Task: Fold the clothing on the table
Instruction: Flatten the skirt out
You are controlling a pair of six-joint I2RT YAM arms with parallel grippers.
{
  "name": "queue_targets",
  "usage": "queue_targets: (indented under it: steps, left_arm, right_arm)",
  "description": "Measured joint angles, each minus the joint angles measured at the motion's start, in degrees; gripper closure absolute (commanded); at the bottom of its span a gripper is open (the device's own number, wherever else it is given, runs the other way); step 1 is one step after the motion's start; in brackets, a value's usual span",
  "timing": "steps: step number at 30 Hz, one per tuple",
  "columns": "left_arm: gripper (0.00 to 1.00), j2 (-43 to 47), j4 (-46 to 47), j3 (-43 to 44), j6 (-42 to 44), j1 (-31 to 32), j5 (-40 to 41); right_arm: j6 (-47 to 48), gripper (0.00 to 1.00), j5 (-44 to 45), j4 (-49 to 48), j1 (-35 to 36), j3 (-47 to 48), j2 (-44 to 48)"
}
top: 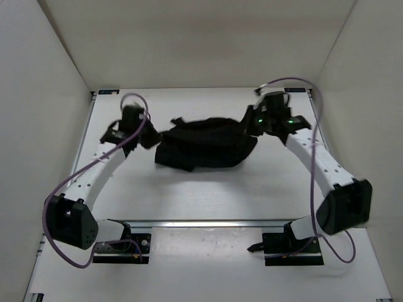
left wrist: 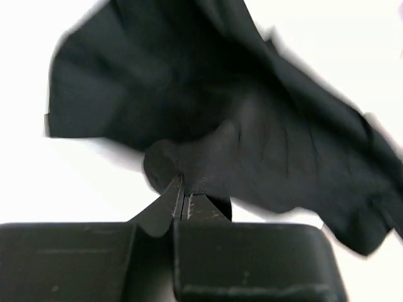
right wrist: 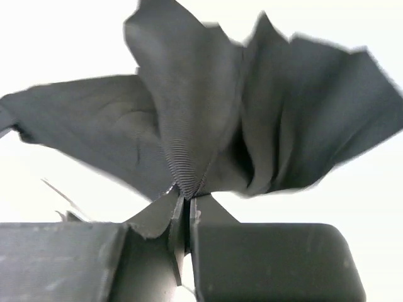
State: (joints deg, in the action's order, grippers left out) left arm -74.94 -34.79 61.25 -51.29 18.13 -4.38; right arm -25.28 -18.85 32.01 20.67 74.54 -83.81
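The black clothing [top: 204,145] lies on the far half of the white table [top: 208,201], about midway between the two arms. It is gathered in a wide, crumpled heap with many folds, and each of its ends reaches to one gripper.

The left gripper [top: 151,135] is at the left end of the clothing. In the left wrist view, its jaws are pressed together on a small rolled fold at the edge of the fabric. From there the clothing [left wrist: 208,94] spreads away over the table [left wrist: 94,179], and its outline is blurred in some parts.

The right gripper [top: 252,126] is at the right end of the clothing, and two green lights [top: 259,119] shine on the wrist behind it. In the right wrist view, its jaws are clamped on a narrow pinch of finely ribbed fabric. The clothing [right wrist: 208,126] opens from this pinch like a fan, in deep pleats. I cannot tell whether this part hangs above the table or touches it.

A purple cable [top: 75,179] loops along the left arm, and a second cable [top: 318,157] runs along the right arm. A metal rail [top: 208,223] crosses the table just beyond the arm bases. White walls [top: 38,94] stand around the table.
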Motion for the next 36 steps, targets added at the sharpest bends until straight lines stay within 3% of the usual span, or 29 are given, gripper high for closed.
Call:
queue_targets:
  steps: [3,7,13,19,22,24,26,29,30,33,34,35,36]
  left_arm:
    - [1.0,-2.6,-3.2,16.0,5.3,-3.3,1.8]
    - [1.0,-2.9,-6.3,29.9,9.4,-3.4,4.6]
    - [1.0,-1.8,-8.8,35.6,10.6,-2.5,4.5]
    - [1.0,-11.5,-10.1,47.6,11.1,-4.7,4.2]
    - [1.0,-20.3,-9.1,56.2,10.8,-7.6,3.7]
    - [1.0,-22.9,-8.2,58.0,10.1,-9.3,2.8]
    - [1.0,-23.4,-7.5,58.1,9.7,-10.6,2.0]
    - [1.0,-20.2,-5.3,54.7,9.9,-10.2,1.8]
    - [1.0,-18.2,-4.8,52.1,10.2,-9.7,1.8]
    - [1.0,-6.2,0.6,33.7,10.8,-6.8,2.8]
    - [0.92,-1.1,1.4,25.7,10.7,-5.4,3.2]
    - [0.81,3.5,3.1,18.0,10.6,-4.2,3.4]
    - [0.56,7.2,4.1,11.2,10.5,-3.2,3.4]
  right_arm:
    - [-4.5,1.0,-6.3,-7.0,-6.6,-0.3,6.9]
    - [-6.6,1.0,-12.3,-10.3,-7.7,4.1,10.8]
    - [-10.0,1.0,-19.3,-10.6,-12.4,12.2,10.1]
    - [-13.9,1.0,-26.8,-14.3,-13.7,23.9,-4.4]
    - [-14.8,1.0,-28.8,-14.0,-13.5,35.9,-17.0]
    - [-14.8,1.0,-29.5,-8.6,-13.3,49.4,-26.1]
    - [-15.0,0.99,-30.6,-6.8,-13.2,58.6,-31.4]
    - [-13.0,1.0,-31.6,-3.2,-13.4,60.1,-30.4]
    - [-11.9,1.0,-31.4,-3.1,-13.4,57.4,-28.3]
    - [-9.3,0.99,-30.9,-5.0,-13.8,38.3,-16.9]
    - [-8.9,0.98,-30.7,-6.6,-14.0,30.1,-12.5]
    - [-8.9,0.89,-30.6,-8.6,-14.4,20.1,-7.4]
    - [-9.6,0.79,-30.8,-9.4,-15.0,9.7,-2.4]
